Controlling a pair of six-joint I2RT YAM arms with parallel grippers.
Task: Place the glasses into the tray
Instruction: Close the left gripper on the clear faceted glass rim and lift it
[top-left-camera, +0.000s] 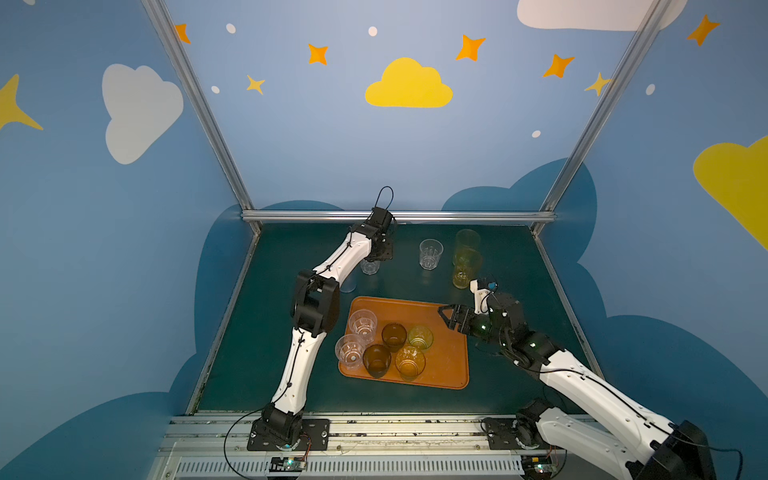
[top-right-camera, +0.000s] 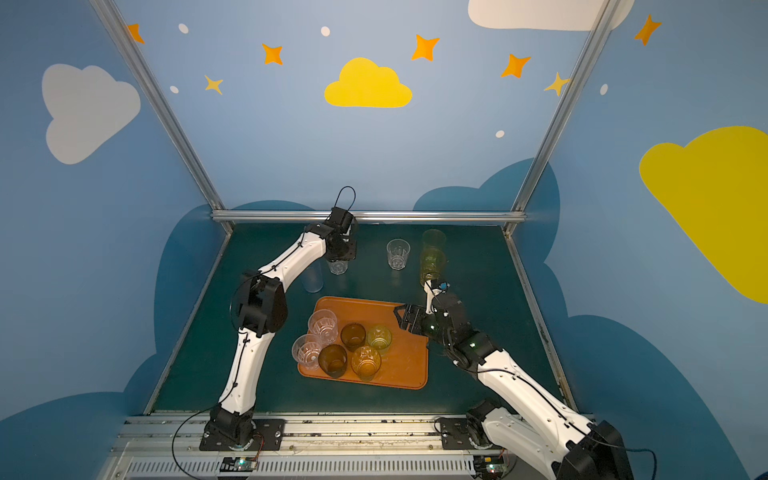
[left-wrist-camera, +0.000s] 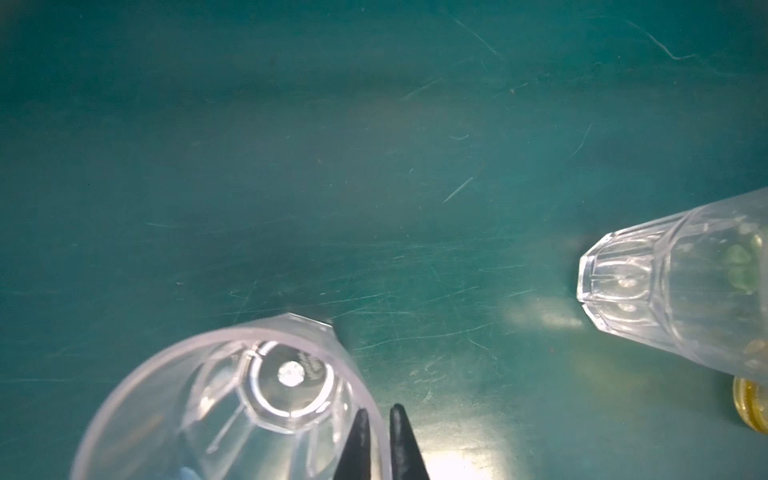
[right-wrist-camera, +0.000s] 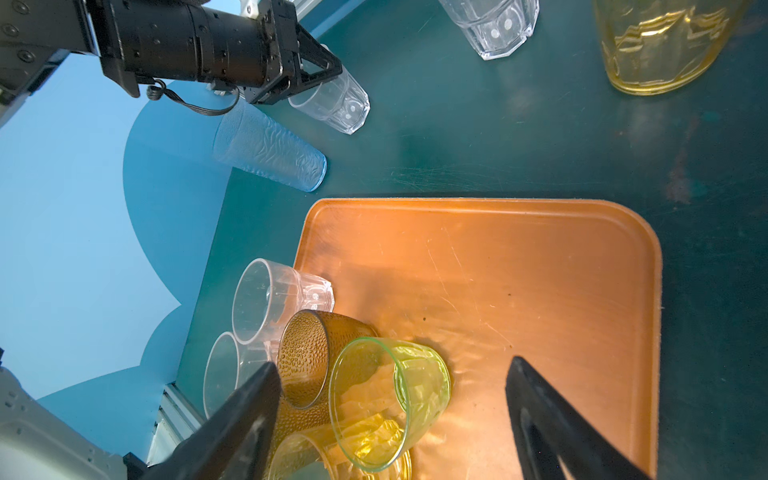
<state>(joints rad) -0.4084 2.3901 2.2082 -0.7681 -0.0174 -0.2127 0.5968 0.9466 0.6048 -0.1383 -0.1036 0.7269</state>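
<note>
Six transparent tumblers (top-left-camera: 394, 336) stand on the flat orange-brown plastic tray (top-left-camera: 449, 365). The left gripper (left-wrist-camera: 379, 415) pinches the rim of a short clear faceted tumbler (left-wrist-camera: 232, 399); the right gripper (right-wrist-camera: 392, 363) gapes wide, empty.

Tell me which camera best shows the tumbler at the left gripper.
Left wrist: the clear faceted tumbler is close, left gripper pinching its wall. Right wrist shows its side; in both top views the gripper covers its top.

The tray (right-wrist-camera: 540, 291) is orange-brown, the dimpled glass (right-wrist-camera: 303, 353) brown, the crinkled glass (right-wrist-camera: 270, 149) frosted blue.
</note>
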